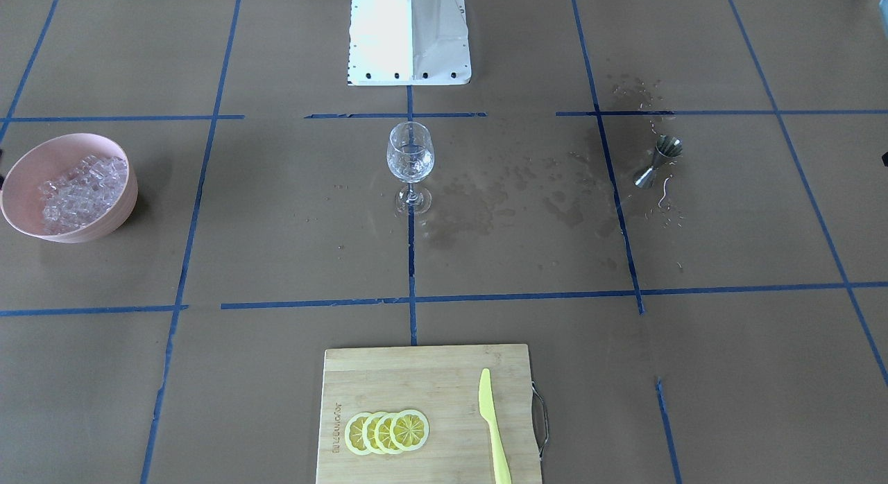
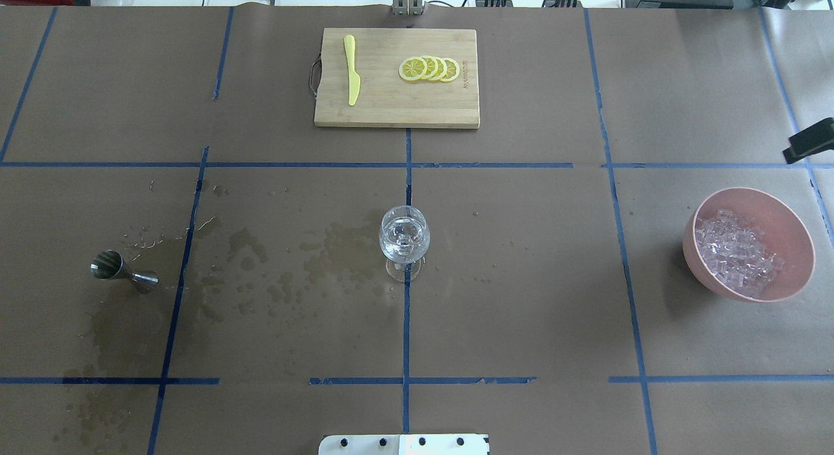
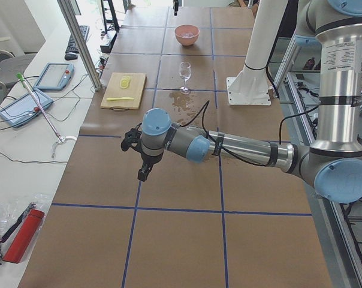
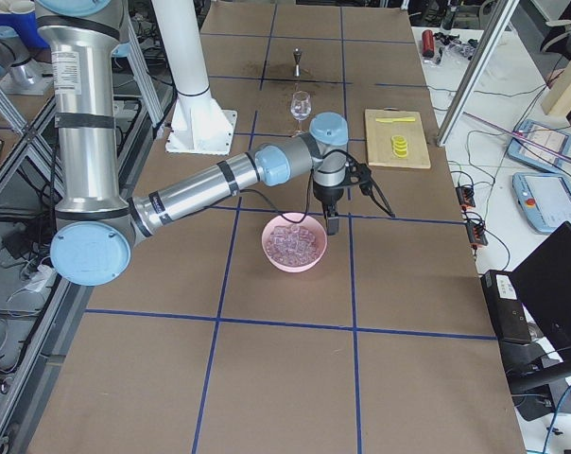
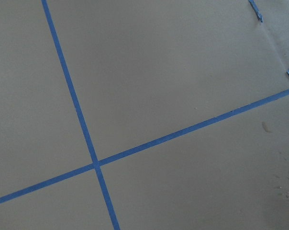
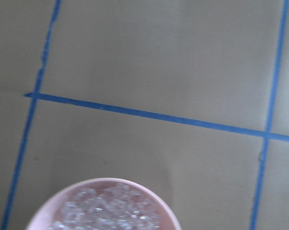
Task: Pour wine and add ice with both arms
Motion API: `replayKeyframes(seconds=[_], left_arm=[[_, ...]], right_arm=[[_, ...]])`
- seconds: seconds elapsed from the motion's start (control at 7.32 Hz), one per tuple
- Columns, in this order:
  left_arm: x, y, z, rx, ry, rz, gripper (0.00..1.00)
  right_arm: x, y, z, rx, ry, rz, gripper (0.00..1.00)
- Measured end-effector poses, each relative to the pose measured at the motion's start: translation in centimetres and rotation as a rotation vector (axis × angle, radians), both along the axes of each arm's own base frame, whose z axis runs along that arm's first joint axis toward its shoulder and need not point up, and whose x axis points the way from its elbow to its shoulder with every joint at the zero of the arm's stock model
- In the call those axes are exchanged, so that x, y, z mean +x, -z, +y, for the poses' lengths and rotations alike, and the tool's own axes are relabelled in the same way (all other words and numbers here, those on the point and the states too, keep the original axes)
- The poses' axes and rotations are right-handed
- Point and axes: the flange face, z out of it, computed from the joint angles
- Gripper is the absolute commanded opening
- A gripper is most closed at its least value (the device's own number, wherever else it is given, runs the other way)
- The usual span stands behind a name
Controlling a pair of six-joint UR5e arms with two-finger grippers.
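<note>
The ice [image 2: 736, 249] is heaped in the pink bowl [image 2: 795, 240], with the right hand [image 4: 332, 227] held above, just beside its rim. Beyond the glass [image 2: 404, 240], the jigger [image 2: 124, 273] is set nearer the left hand [image 3: 142, 174]. Both hands are open.

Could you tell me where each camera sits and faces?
Front: across the table, facing the base.
Overhead: behind the base, looking down; its edge shows.
Left side: left end; left arm near.
Right side: right end; right arm by bowl.
Left wrist: down at table.
Right wrist: down at bowl.
Front and overhead share the glass.
</note>
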Motion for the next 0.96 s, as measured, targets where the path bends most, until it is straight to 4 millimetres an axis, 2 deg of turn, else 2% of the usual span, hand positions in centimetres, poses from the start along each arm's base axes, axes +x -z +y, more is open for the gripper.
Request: replayKeyframes(seconds=[0.14, 0.27, 0.55, 0.82, 0.96], left_arm=[[-0.1, -0.8, 1.3, -0.015, -0.005, 0.019, 1.0], [0.0, -2.3, 2.4, -0.038, -0.011, 0.036, 1.0], [0.1, -4.3, 4.1, 0.035, -0.021, 0.055, 1.0], [-0.1, -5.6, 5.8, 0.069, -0.024, 0.059, 1.0], [0.0, -5.6, 6.0, 0.067, -0.028, 0.059, 1.0]], right_arm=[[4.4, -3.8, -0.6, 0.018, 0.032, -0.001, 1.0], [7.1, -6.5, -0.8, 0.035, 0.062, 0.0, 1.0], [8.6, -9.0, -0.4, 0.031, 0.083, -0.016, 1.0], [8.7, -9.9, 0.1, 0.013, 0.08, -0.045, 1.0], [8.7, -10.0, 0.3, 0.013, 0.079, -0.049, 1.0]])
